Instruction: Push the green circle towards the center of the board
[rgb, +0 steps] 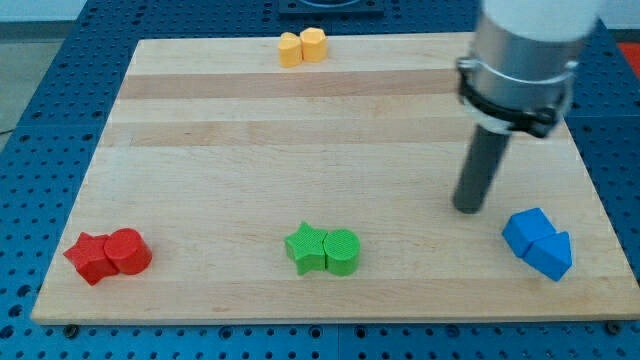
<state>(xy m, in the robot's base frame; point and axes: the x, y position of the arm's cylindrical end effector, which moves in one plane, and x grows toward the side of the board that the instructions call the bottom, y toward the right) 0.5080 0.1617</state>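
Observation:
The green circle (342, 251) sits near the board's bottom edge, a little right of the middle, touching a green star (306, 247) on its left. My tip (468, 208) rests on the board at the view's right, well to the right of and slightly above the green circle, and just up-left of the blue blocks. It touches no block.
Two blue blocks (538, 243) lie together at the bottom right. A red star (90, 258) and a red circle (129, 251) touch at the bottom left. Two yellow blocks (301, 47) sit at the top edge. The wooden board (250, 150) lies on a blue pegboard table.

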